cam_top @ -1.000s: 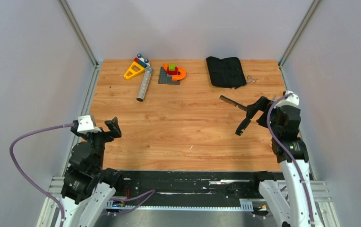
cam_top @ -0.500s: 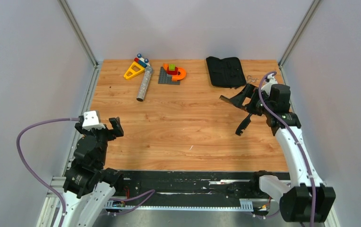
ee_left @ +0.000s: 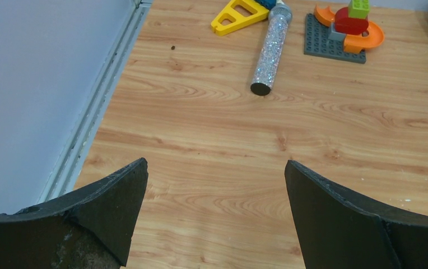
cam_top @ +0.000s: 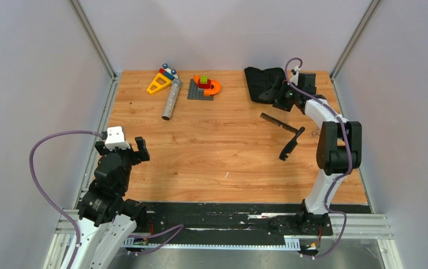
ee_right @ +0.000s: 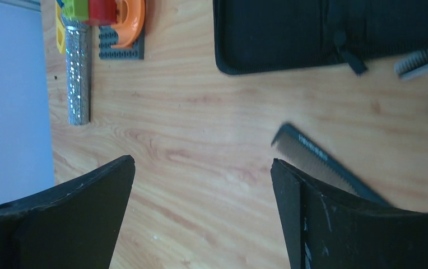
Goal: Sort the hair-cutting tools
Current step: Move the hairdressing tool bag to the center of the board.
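Note:
The long thin black comb [cam_top: 282, 123] lies on the wooden table at the right, and its toothed end [ee_right: 312, 157] shows beside my right finger. The shorter black comb-like tool [cam_top: 288, 149] lies just in front of it. My right gripper [cam_top: 272, 91] [ee_right: 201, 162] reaches far back over the near edge of a black pouch [cam_top: 265, 83]; it is open and holds nothing. A silver toothed strip [ee_right: 424, 59] lies by the pouch [ee_right: 312, 28]; I cannot tell if it belongs to the scissors, which the right arm hides from above. My left gripper [cam_top: 121, 148] [ee_left: 216, 163] hovers open over bare wood at the front left.
A glittery grey cylinder [cam_top: 171, 100] [ee_left: 270, 47] lies at the back left. Beside it are a yellow triangular toy [cam_top: 158, 84] and a grey baseplate with coloured blocks [cam_top: 203, 87]. Grey walls close in both sides and the back.
My right arm has swung from the front right to the back, from beside the combs to over the pouch. My left arm has edged slightly right and forward.

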Action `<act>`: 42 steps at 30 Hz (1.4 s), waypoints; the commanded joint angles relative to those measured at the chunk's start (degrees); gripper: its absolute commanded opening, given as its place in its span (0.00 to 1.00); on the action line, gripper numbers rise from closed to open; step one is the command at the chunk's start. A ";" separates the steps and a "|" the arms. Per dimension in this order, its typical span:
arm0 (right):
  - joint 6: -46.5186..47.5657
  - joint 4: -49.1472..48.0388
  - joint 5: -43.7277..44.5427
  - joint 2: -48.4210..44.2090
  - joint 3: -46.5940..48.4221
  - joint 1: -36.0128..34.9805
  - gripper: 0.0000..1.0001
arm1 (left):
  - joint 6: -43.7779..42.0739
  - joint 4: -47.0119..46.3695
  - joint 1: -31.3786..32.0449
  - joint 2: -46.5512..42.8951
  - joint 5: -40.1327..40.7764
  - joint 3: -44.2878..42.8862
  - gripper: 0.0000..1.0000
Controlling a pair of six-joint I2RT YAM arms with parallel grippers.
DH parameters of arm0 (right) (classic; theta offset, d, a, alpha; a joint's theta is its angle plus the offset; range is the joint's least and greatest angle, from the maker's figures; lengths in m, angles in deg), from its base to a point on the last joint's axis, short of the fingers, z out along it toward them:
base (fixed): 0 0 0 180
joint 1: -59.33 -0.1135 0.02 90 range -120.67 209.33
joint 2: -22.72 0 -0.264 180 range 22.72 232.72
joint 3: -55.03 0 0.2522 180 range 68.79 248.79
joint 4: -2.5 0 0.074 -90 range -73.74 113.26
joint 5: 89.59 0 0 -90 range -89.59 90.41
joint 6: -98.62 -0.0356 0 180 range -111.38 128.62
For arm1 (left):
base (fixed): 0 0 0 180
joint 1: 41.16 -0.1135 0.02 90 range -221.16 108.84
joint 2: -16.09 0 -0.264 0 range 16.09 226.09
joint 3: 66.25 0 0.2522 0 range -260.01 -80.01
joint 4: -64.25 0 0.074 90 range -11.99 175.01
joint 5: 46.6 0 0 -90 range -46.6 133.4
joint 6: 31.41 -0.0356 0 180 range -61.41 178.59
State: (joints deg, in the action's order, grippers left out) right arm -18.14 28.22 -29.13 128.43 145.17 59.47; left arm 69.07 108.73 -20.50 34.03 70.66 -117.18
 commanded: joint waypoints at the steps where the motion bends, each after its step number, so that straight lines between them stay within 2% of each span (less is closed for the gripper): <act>1: -1.35 -9.03 -4.83 8.05 9.89 0.04 0.94 | -0.44 -0.87 0.25 1.93 -0.76 -1.86 1.00; 12: -2.47 -10.05 -11.40 28.64 29.68 -2.93 0.95 | -0.72 -0.45 0.25 3.82 -0.60 -1.99 1.00; 17: -3.52 -9.28 -12.56 33.75 33.47 -5.24 0.95 | -0.90 -0.40 0.25 4.20 -0.47 -1.95 1.00; 24: -5.08 -7.28 -9.52 33.89 29.66 -9.32 0.95 | -0.99 -0.32 0.25 4.07 -0.68 -2.10 1.00; 35: -7.64 -3.12 -0.82 26.29 17.75 -15.79 0.94 | -1.08 -0.65 0.25 0.73 -0.42 -1.82 1.00; 42: -9.40 1.84 3.51 23.59 15.22 -21.29 0.93 | -1.08 -0.83 0.25 -1.91 -0.27 -1.77 1.00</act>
State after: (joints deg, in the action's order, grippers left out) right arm -24.92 20.51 -28.71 153.17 163.24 42.30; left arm 68.52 109.13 -20.50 33.46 70.07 -117.18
